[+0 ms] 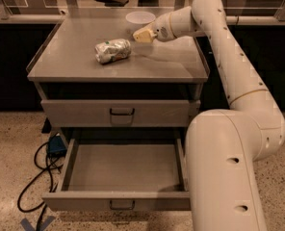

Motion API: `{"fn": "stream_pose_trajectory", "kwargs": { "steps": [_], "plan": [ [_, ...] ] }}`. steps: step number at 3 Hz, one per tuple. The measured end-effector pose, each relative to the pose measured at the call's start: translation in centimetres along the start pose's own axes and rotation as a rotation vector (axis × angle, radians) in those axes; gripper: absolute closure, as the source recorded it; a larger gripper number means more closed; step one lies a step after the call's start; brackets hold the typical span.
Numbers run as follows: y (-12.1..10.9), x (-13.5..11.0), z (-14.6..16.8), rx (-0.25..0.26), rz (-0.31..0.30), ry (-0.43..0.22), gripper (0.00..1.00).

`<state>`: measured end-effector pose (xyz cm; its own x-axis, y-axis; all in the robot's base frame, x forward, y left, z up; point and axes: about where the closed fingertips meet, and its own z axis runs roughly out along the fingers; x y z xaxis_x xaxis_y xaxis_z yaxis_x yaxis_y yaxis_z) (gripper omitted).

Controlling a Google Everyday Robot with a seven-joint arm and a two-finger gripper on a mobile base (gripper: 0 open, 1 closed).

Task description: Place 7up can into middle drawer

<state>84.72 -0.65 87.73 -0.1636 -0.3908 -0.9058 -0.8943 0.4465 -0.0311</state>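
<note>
The 7up can (112, 50) is seen lying on its side on the cabinet's surface (75, 64), left of centre. The pincer (141, 35) is held low over the surface, near the can's right end but apart from it, just in front of the white bowl (140, 18). Below, the upper drawer (118, 112) is shut. The middle drawer (116, 201) is pulled out, its grey floor exposed.
</note>
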Motion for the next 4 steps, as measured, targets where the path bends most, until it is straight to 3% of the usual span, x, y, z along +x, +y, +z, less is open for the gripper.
{"fn": "stream_pose_trajectory", "kwargs": {
  "steps": [2,3,4],
  "plan": [
    [0.00,0.00,0.01,0.000,0.000,0.000,0.16],
    [0.00,0.00,0.01,0.000,0.000,0.000,0.00],
    [0.01,0.00,0.02,0.000,0.000,0.000,0.00]
  ]
}}
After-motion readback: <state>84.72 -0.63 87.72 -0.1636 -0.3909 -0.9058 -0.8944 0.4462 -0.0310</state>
